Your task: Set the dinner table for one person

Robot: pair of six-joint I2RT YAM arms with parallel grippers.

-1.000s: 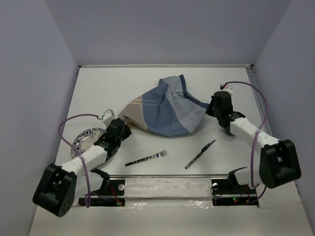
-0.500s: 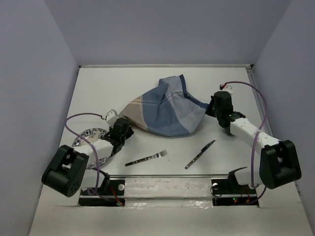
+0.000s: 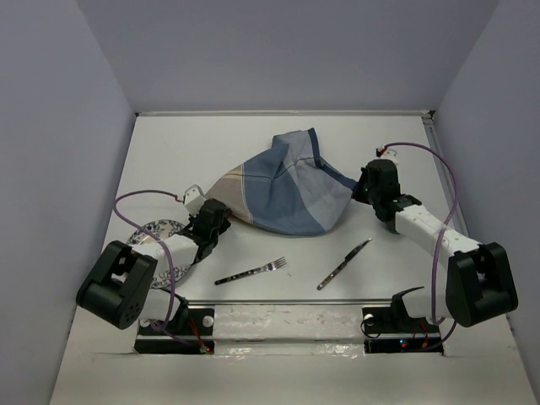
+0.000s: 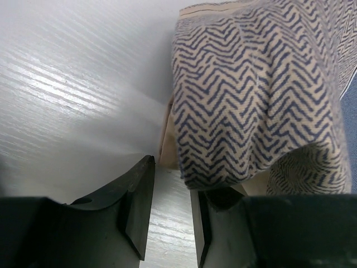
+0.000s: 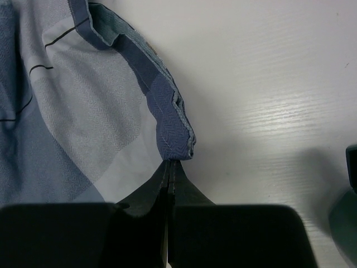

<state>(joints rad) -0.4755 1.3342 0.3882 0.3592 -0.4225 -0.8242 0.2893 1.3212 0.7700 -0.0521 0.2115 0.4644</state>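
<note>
A crumpled blue-and-tan checked placemat [image 3: 283, 186] lies on the white dinner table [image 3: 211, 143]. My right gripper [image 3: 364, 187] is shut on the placemat's right corner [image 5: 173, 139], at its blue hem. My left gripper [image 3: 221, 218] is open at the placemat's left corner [image 4: 245, 100]; the tan herringbone edge hangs over one fingertip [image 4: 215, 198], and bare table shows between the jaws. A fork [image 3: 251, 272] and a knife [image 3: 343, 264] lie near the front. A patterned plate [image 3: 150, 240] lies partly under my left arm.
Lavender walls [image 3: 59, 152] close in the table on the left, back and right. A metal rail [image 3: 287, 301] runs along the front edge between the arm bases.
My left gripper has moved slightly sideways and down at the placemat's left corner. The right gripper and the placemat have hardly moved.
</note>
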